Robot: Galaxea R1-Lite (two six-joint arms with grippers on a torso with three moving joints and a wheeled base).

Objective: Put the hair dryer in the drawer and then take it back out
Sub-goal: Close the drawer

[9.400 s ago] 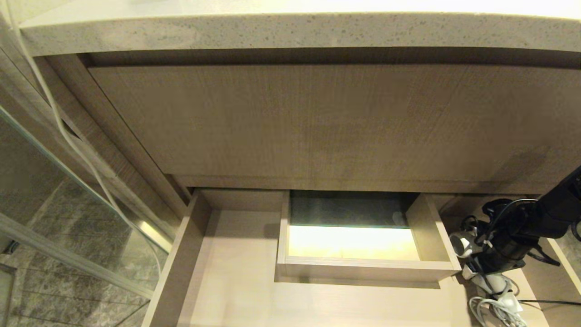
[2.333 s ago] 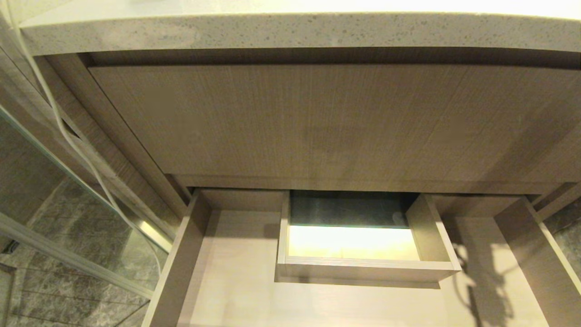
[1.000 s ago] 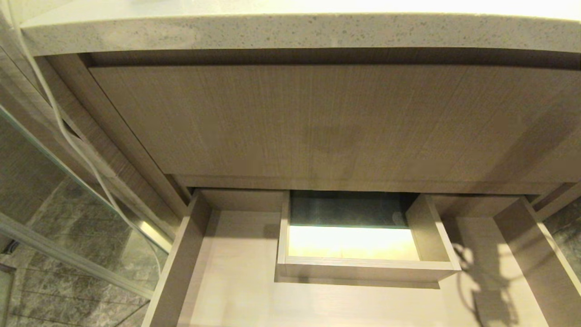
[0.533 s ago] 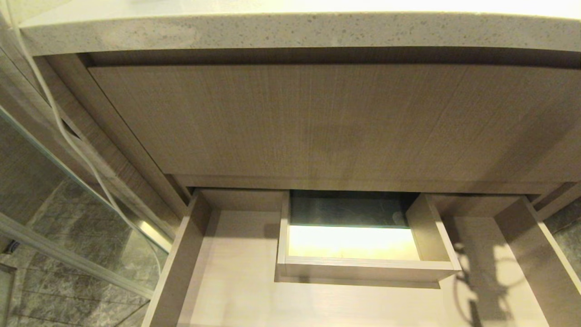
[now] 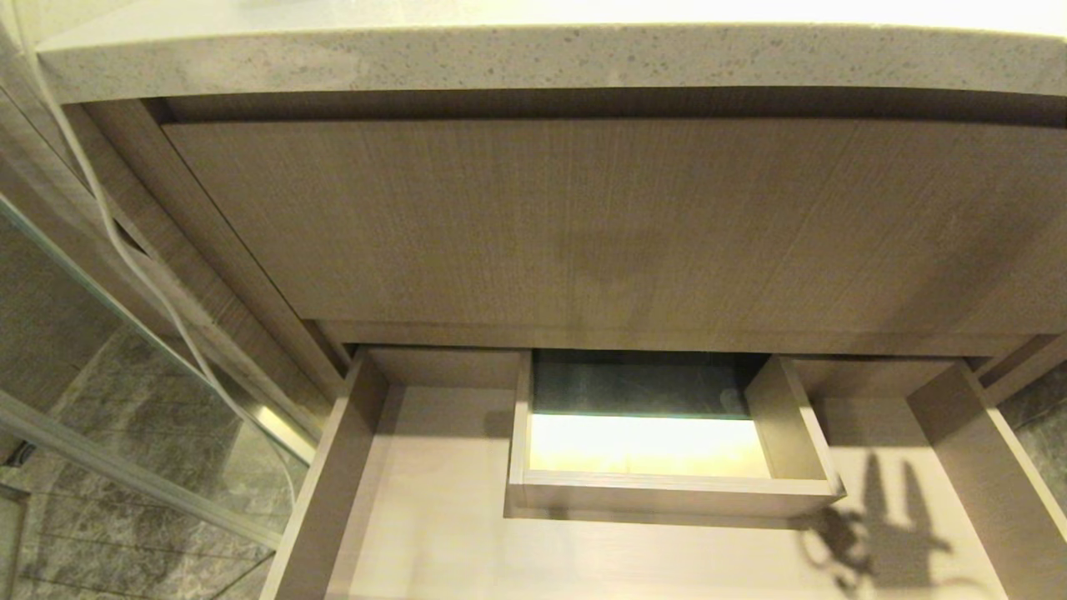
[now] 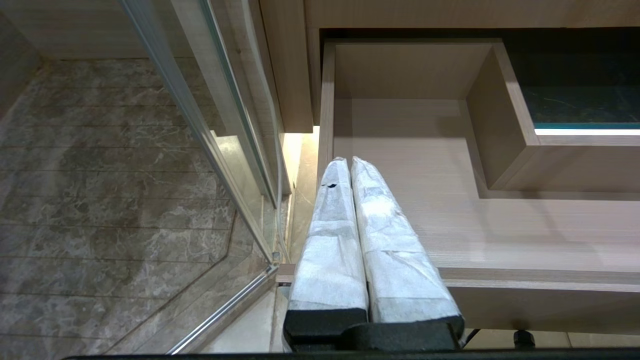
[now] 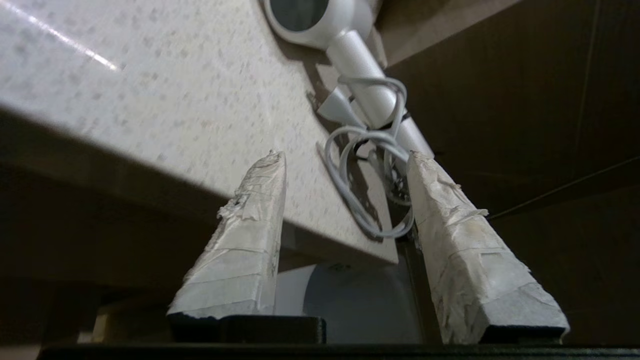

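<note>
The hair dryer (image 7: 325,25) is seen lying on the speckled counter (image 7: 150,90), its coiled cord (image 7: 360,185) near the counter's edge. The right gripper (image 7: 345,160) is held above that edge, fingers apart and empty. The drawer (image 5: 433,500) stands open; the left gripper (image 6: 350,167), fingers together, hangs over its corner beside a glass panel (image 6: 200,125).

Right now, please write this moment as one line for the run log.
hair dryer: on the speckled countertop, released | drawer: open, nothing seen inside | right gripper: open | left gripper: shut, idle
</note>
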